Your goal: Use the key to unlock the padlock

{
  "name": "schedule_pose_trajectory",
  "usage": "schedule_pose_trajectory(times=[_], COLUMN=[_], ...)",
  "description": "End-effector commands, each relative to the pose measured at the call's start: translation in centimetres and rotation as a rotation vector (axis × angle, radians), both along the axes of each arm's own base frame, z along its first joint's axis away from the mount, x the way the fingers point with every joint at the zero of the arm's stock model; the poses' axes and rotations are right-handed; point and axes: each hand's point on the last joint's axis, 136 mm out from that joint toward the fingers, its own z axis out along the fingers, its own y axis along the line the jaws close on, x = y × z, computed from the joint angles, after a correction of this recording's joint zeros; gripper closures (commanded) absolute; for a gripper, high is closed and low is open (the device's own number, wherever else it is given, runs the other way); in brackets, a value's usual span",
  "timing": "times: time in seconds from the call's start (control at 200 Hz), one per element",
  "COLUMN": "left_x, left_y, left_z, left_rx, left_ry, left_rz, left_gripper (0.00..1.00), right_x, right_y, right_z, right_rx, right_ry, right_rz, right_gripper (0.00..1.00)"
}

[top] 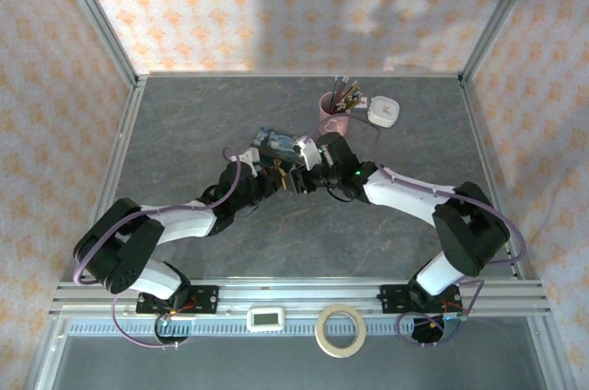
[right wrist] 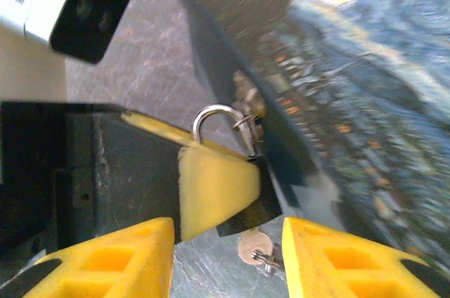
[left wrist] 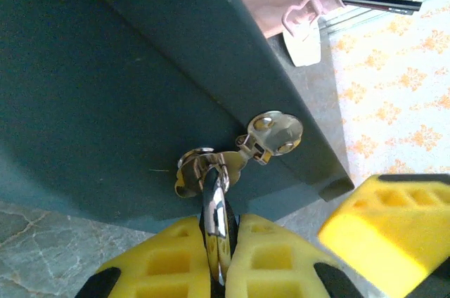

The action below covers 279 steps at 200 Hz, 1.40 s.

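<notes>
The padlock (left wrist: 216, 214) is hooked on the blue tin (right wrist: 351, 66) and is pinched tight by the left claw (left wrist: 218, 231). The key (right wrist: 252, 247) is seen just under the padlock, between the half-open fingers of the right claw (right wrist: 226, 238). Nothing looks unlocked yet; the turning is left.

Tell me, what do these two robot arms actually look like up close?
Both the left arm and right arm have glossy white shells between bulky black joints, with a thin lilac cable looping alongside each. A small green light glows on the right one. The jaws end in bright yellow pads moulded with square waffle-like pockets.
</notes>
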Motion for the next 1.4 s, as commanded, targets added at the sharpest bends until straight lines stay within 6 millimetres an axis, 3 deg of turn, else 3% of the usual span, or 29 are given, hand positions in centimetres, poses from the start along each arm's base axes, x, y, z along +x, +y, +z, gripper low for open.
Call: schedule_pose_trajectory(times=[0.0,0.245,0.455,0.751,1.001,1.391], left_x=[0.7,0.9,1.1,1.0,0.6,-0.3], left_y=[-1.1,-0.7,-0.4,-0.4,-0.4,-0.9], left_z=[2.3,2.1,2.2,2.4,2.4,2.9], left_rx=[-0.072,-0.102,-0.131,-0.141,-0.153,-0.166], left_ry=[-0.019,0.014,0.042,0.057,0.064,0.068], left_rz=[-0.03,-0.017,-0.008,-0.013,-0.015,-0.049], left_gripper=[1.0,1.0,1.0,1.0,1.0,1.0], right_x=[0.0,-0.6,-1.2,-1.4,0.0,2.0], right_y=[0.2,-0.6,-1.9,-0.5,0.3,0.5], right_z=[-1.1,-2.7,-2.6,-2.6,-2.6,-2.1], right_rx=[-0.061,-0.121,-0.13,-0.094,-0.098,-0.089], right_ry=[-0.035,-0.043,-0.068,-0.069,-0.103,-0.148], right_rz=[0.028,0.027,0.001,0.036,0.012,-0.069], right_gripper=[0.57,0.57,0.58,0.57,0.57,0.65])
